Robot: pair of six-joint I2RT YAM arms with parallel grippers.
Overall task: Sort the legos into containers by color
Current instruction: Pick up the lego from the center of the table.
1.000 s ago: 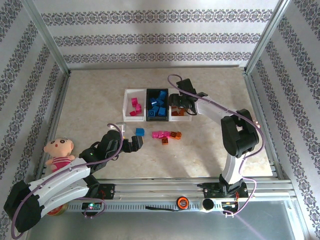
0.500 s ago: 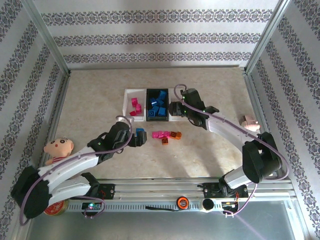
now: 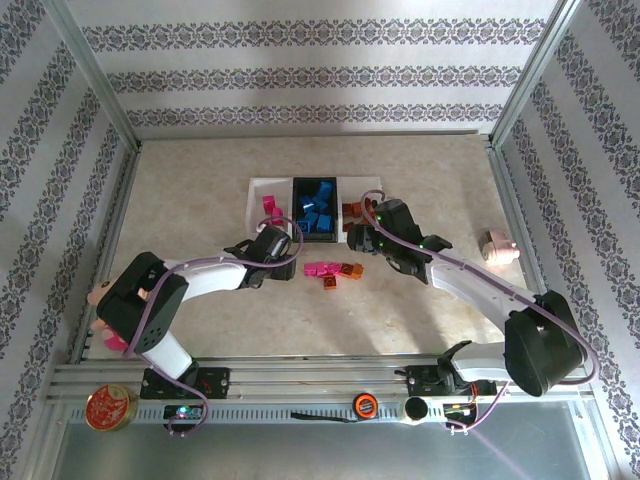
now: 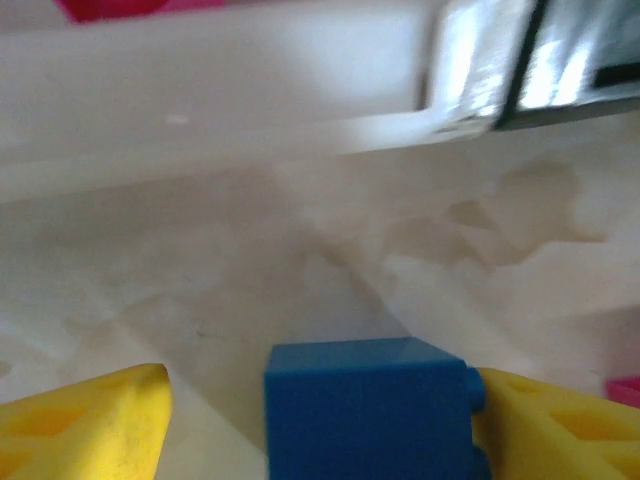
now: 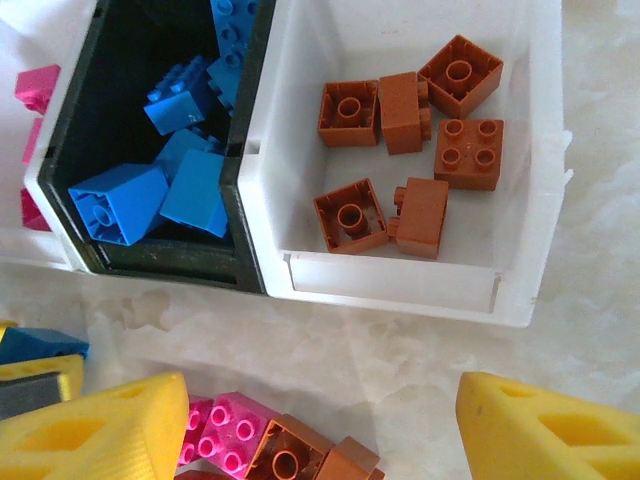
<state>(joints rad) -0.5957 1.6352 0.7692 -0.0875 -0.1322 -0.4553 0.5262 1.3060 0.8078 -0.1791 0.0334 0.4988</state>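
Reference: the row of trays.

- Its left white tray holds pink bricks.
- Its black middle tray holds blue bricks.
- Its right white tray holds six brown bricks.

Just in front of the trays, loose pink bricks and loose brown bricks lie on the table.

We find the left gripper low at the near side of the left white tray. Its jaws are spread around a single blue brick. One finger sits against the brick; the other stands apart from it.

We find the right gripper above the near edge of the right white tray. Its jaws are spread wide and hold nothing.
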